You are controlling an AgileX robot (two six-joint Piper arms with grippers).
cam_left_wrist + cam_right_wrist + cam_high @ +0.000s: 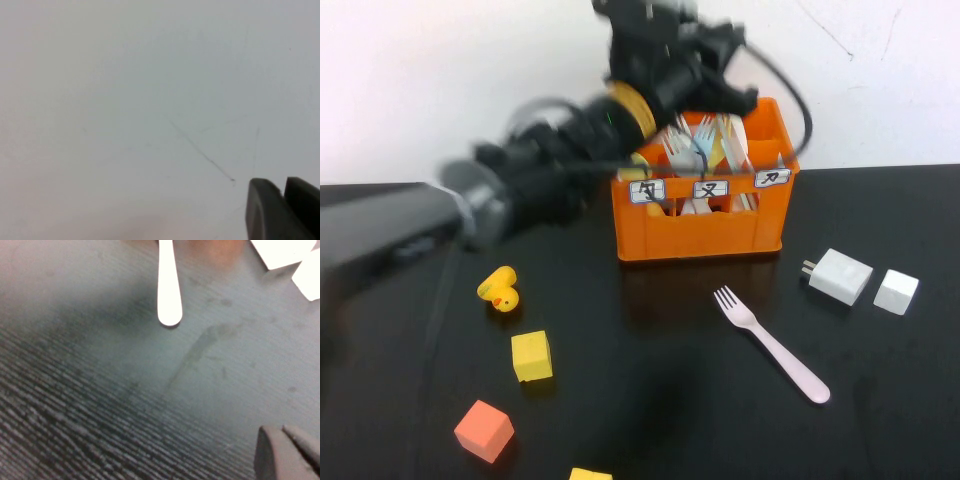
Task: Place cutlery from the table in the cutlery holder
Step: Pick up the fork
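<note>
Left gripper (283,189) raised above the back of the cutlery holder (700,228), on the blurred left arm (570,150) that reaches in over the crate's left rim. Faces the white wall in its own wrist view. Fingertips drawn close with only a slim gap, nothing held between them.

Right gripper (283,434) low over the desk (650,400), seen only in its own wrist view. Fingers pressed together, empty. Near the rounded handle end of the fork (168,290), but apart from it, not touching.

One pale pink fork (770,343) flat on the desk, in front of the cutlery holder and toward its right corner, tines toward the crate, handle angled away to the robot's right. Well below and apart from the left gripper.

One orange cutlery holder, upright at the far side of the desk, three white labels (710,188) across its front. Pale cutlery (692,142) standing inside, at least two fork heads showing above the rim; exact number hard to tell.

One white charger block and one small white cube to the right of the crate, side by side. Three cubes at front left: two yellow cubes (532,356), one of them cut by the lower edge, and one orange cube (484,430). One yellow toy duck (500,290) left of the crate.
</note>
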